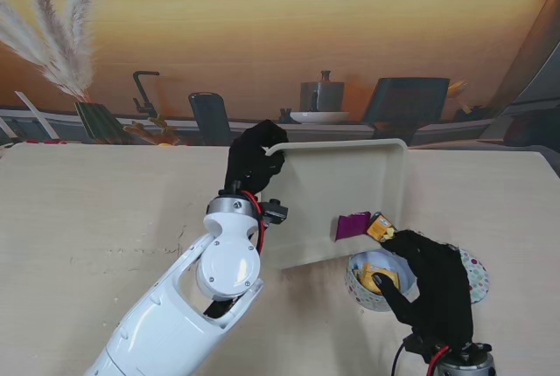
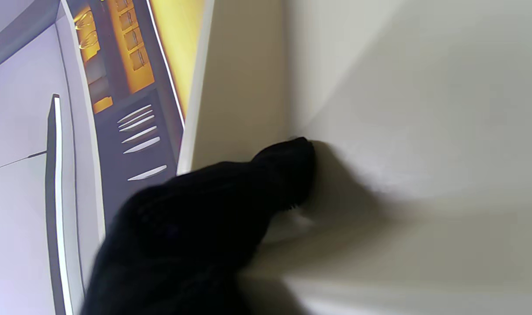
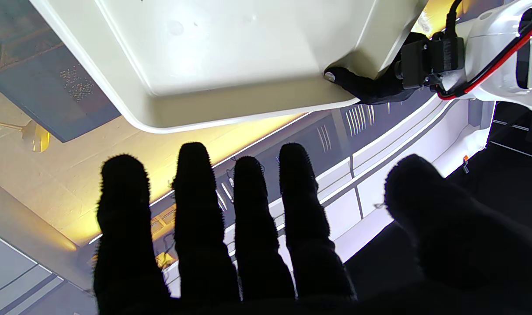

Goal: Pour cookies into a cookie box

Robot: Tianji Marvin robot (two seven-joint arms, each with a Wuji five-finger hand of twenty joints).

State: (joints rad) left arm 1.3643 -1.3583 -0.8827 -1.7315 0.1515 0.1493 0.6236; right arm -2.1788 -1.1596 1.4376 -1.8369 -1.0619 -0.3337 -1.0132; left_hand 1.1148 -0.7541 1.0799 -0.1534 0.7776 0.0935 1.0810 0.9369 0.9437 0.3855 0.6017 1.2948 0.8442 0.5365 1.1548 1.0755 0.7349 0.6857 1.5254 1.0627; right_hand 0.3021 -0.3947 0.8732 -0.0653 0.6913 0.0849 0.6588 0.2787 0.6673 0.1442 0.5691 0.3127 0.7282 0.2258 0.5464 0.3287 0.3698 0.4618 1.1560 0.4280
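My left hand (image 1: pixel 254 163) is shut on the far left corner of a cream tray (image 1: pixel 337 192) and holds it tipped up on edge, open side facing me. In the left wrist view its black fingers (image 2: pixel 252 201) press on the tray wall (image 2: pixel 401 109). A purple packet (image 1: pixel 353 225) and an orange packet (image 1: pixel 381 226) hang at the tray's low corner, just over a round patterned bowl (image 1: pixel 360 295) with yellow packets (image 1: pixel 378 276) inside. My right hand (image 1: pixel 430 293) hovers over the bowl's right side, fingers (image 3: pixel 248 218) spread and holding nothing, under the tray (image 3: pixel 231 52).
The pale wooden table (image 1: pixel 96 219) runs wide to the left and behind the tray. A backdrop picture of a kitchen stands along the far edge. My left forearm (image 1: pixel 201 297) crosses the table near me, left of the bowl.
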